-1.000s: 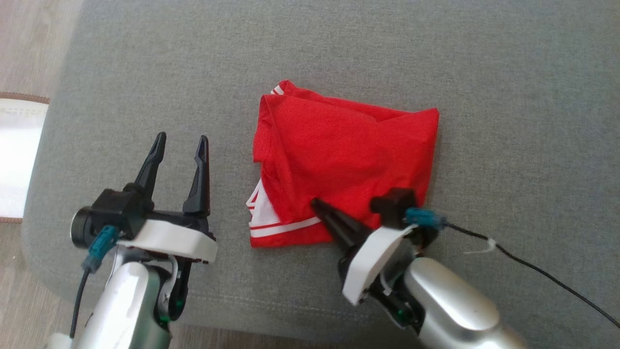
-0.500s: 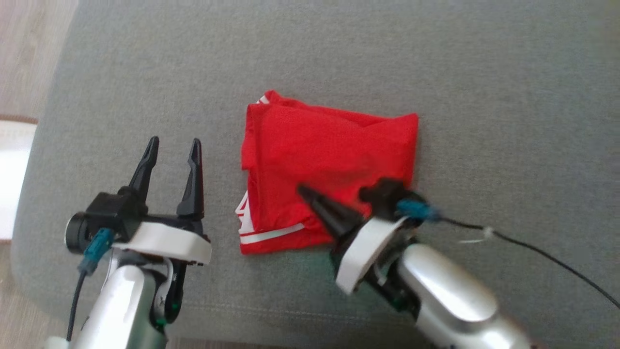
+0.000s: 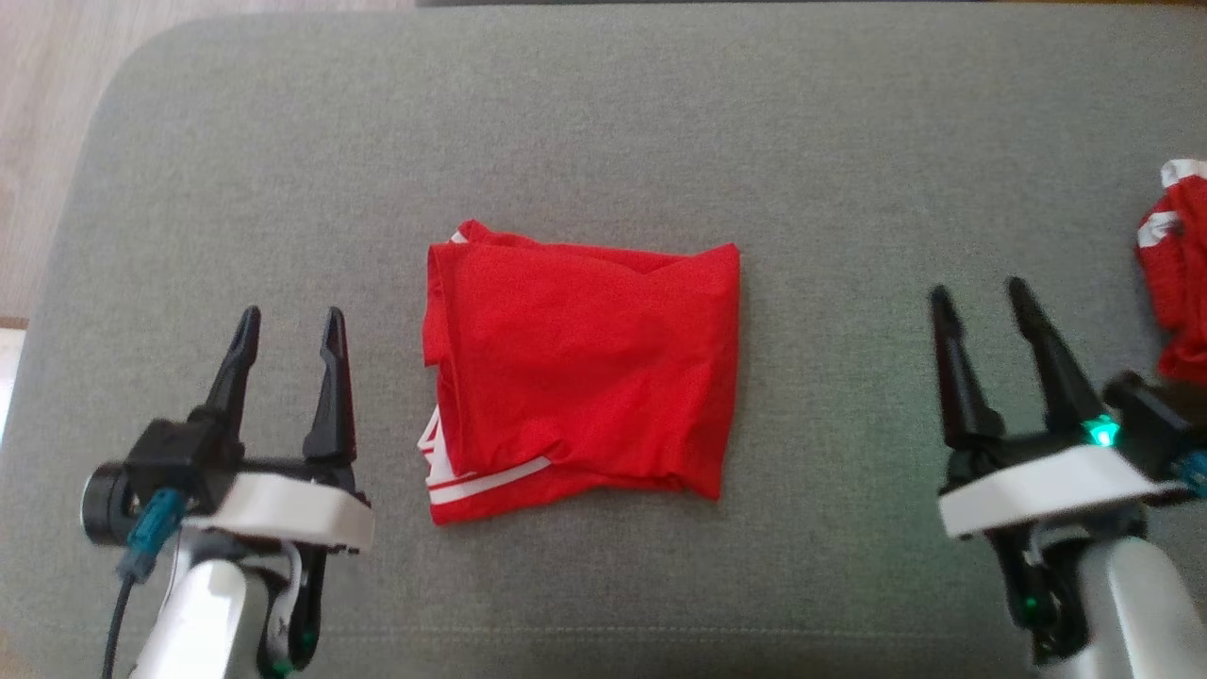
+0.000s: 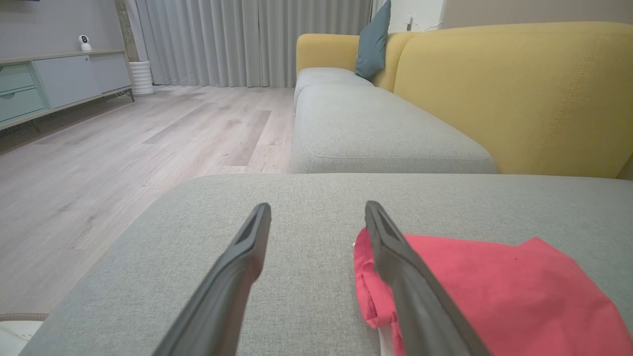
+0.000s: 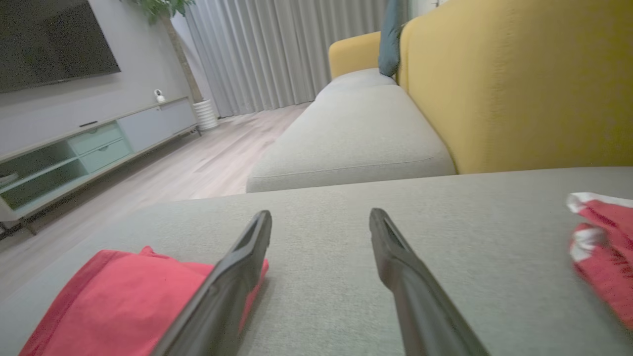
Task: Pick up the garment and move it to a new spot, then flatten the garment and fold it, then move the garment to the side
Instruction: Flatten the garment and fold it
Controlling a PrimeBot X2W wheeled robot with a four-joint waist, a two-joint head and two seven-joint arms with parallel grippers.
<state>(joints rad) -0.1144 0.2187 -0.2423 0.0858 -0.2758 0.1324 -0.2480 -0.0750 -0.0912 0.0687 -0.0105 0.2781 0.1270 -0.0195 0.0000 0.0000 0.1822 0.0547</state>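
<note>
Moving the folded red garment [image 3: 580,363] aside looks like your remaining step, and the fold is what you could lose. It lies flat on the grey cushion [image 3: 603,141] between your left gripper [image 3: 290,313] and right gripper [image 3: 978,289], both spread wide and empty. Pinch only the top layer and it unfurls; drag it rightward and it may tangle with the second red cloth [image 3: 1179,292].
</note>
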